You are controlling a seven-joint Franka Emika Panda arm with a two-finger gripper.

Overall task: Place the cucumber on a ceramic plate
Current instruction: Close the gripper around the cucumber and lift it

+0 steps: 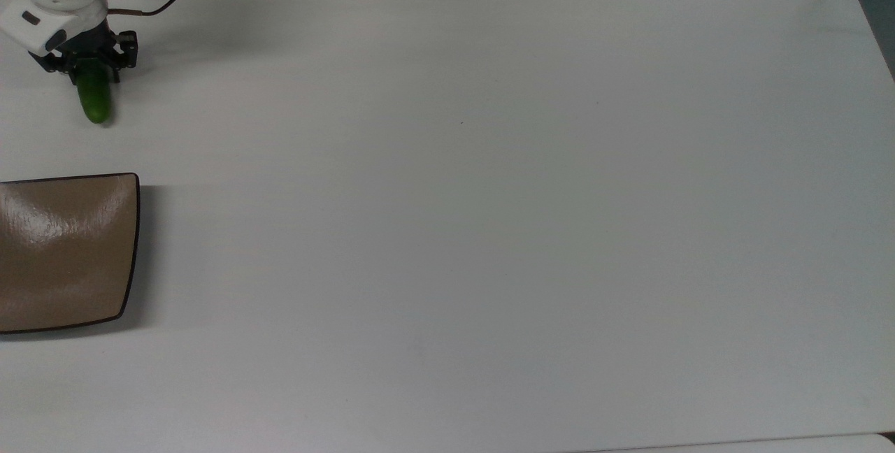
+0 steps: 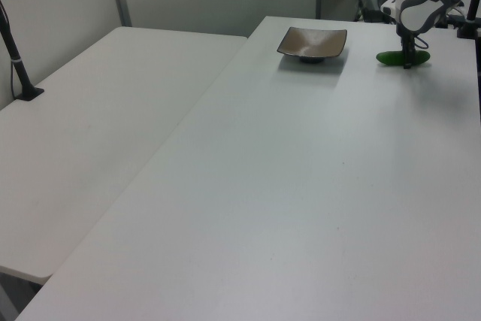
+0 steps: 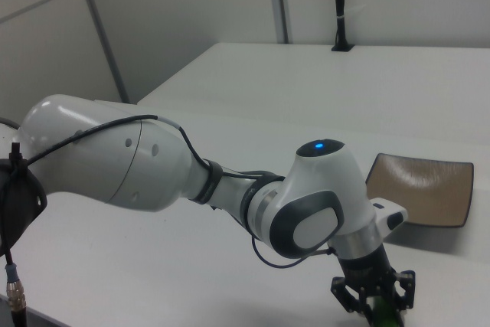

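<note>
Black fingers of the gripper [image 1: 89, 68] are closing around the far end of the cucumber [image 1: 94, 100], which lies on the white bench [image 1: 489, 194] near its far corner on the top view's left. The plate [image 1: 63, 254] sits apart along that left edge.

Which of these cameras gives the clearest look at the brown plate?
The left view: the whole ceramic plate shows there, square with raised corners, beside the cucumber. In the top view the plate is cut by the top view's left edge. In the right view it sits behind the arm, slightly clipped.
</note>
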